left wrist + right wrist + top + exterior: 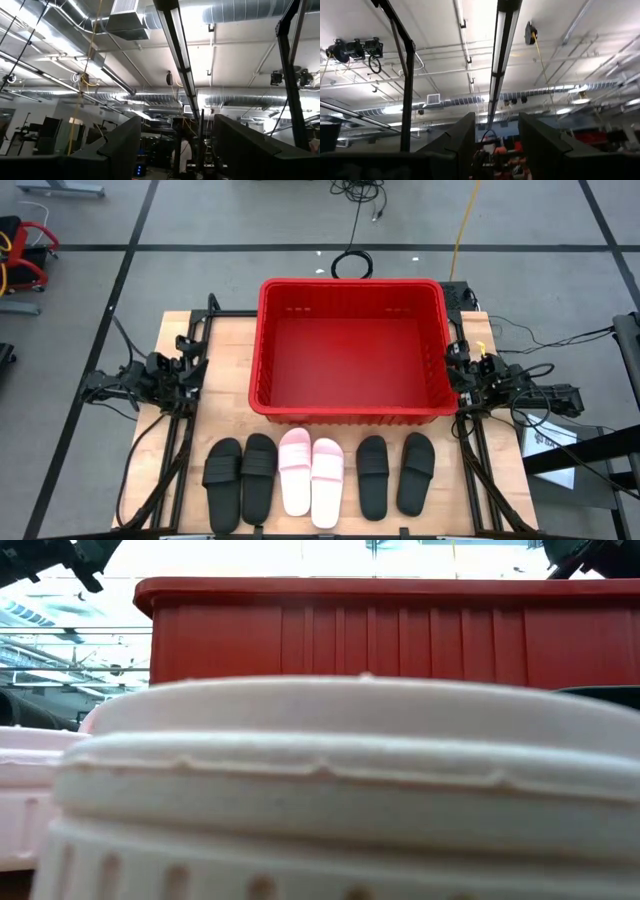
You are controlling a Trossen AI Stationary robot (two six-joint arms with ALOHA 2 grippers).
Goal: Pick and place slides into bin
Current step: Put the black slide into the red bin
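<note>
Lying in a row along the table's (230,350) near edge, the six slides (320,474) sat side by side, two pale pink ones (311,473) between two black pairs. The bin (351,409) stood just behind them, nothing inside. The left gripper (175,142) waited at the table's left edge and the right gripper (496,137) at its right edge, both tilted toward the ceiling with fingers apart and holding nothing.

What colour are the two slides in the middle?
Pale pink, seen best in the high view.
</note>
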